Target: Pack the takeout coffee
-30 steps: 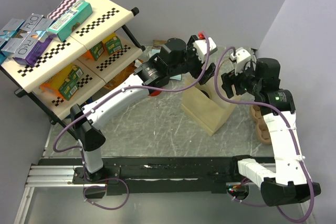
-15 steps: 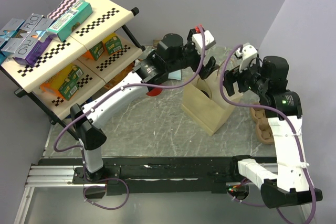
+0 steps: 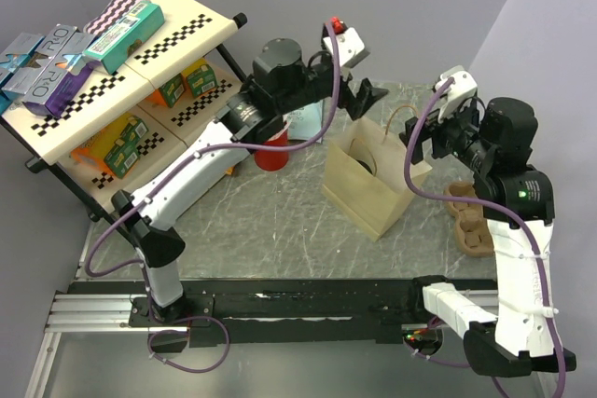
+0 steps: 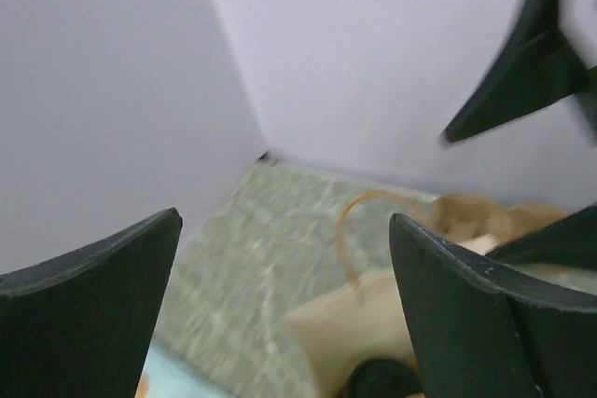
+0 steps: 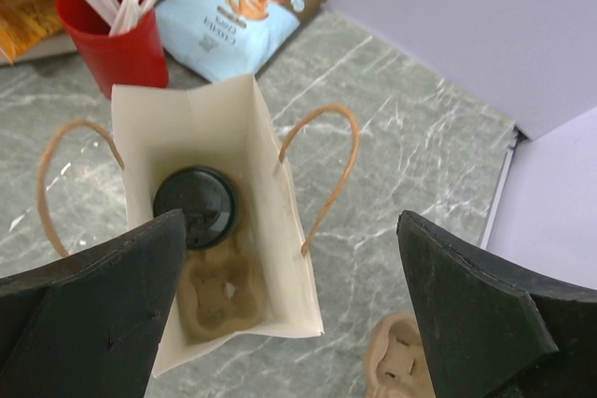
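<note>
Tabletop bag: coffee below right fingers

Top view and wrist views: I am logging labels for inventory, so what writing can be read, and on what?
"ORO": last of the big white letters on the purple box on the top shelf; the rest unclear.
Blue pouch: print too blurred to read.
Small boxes on the lower shelf: too small to read.
Paper bag: no print seen.
</note>
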`<action>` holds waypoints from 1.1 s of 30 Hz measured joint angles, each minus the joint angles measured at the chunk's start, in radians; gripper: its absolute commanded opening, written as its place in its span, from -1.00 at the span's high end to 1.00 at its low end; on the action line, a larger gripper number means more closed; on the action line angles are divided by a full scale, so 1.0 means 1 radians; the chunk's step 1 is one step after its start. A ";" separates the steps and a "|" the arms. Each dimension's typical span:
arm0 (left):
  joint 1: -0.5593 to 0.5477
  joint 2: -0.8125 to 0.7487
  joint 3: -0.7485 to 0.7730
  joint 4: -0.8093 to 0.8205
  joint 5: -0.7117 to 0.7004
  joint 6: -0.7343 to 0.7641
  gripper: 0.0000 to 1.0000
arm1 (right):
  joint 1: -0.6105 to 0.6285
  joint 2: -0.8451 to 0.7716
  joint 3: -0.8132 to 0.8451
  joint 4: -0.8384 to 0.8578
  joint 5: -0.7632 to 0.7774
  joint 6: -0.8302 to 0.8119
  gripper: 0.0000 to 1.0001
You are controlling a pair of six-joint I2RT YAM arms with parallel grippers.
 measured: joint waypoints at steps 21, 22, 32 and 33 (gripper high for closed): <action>0.353 -0.090 -0.414 -0.372 -0.054 0.122 -0.36 | 0.000 0.013 0.071 0.076 0.001 0.050 -0.94; 0.352 -0.069 -0.414 -0.372 -0.045 0.122 -0.35 | 0.000 0.014 0.074 0.075 0.001 0.050 -0.94; 0.352 0.080 -0.318 -0.386 -0.009 0.119 -0.16 | 0.000 -0.007 0.070 0.076 0.009 0.050 -0.94; 0.352 0.090 -0.299 -0.385 -0.008 0.119 -0.10 | 0.000 -0.013 0.068 0.076 0.010 0.051 -0.94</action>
